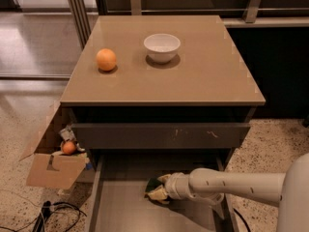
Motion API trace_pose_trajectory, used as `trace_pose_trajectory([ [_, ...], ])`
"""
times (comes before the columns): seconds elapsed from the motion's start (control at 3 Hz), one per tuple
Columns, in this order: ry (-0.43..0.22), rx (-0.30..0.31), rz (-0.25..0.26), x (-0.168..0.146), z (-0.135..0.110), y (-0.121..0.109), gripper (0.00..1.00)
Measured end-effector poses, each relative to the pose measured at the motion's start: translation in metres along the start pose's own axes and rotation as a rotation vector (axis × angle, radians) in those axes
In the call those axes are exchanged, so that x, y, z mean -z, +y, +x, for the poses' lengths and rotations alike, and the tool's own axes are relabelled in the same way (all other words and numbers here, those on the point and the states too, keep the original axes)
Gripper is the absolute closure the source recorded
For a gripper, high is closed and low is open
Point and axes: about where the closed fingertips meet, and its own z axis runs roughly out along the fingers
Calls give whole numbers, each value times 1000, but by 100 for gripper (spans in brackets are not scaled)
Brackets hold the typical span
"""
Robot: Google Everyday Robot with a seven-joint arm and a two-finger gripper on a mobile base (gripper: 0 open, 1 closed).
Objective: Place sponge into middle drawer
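Note:
The middle drawer [120,209] stands pulled out at the bottom of the view, with a plain grey floor and thin dark side walls. The sponge [155,189], dark green, is low over the drawer floor near its back. My gripper [160,189] reaches in from the right on a white arm and is opening at the sponge. The fingertips are partly hidden by the sponge. Whether the sponge touches the floor cannot be told.
Above is the drawer with the dark scratched front panel [159,135], closed. On the cabinet top [212,76] sit an orange fruit [106,60] and a white bowl [161,47]. An open cardboard box [55,168] and cables [53,214] lie on the floor at left.

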Motion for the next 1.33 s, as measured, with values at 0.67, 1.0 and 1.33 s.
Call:
trace_pose_trajectory([
  [0.67,0,0,0,0,0,0,12],
  [1.0,0,0,0,0,0,0,0],
  [1.33,0,0,0,0,0,0,0],
])
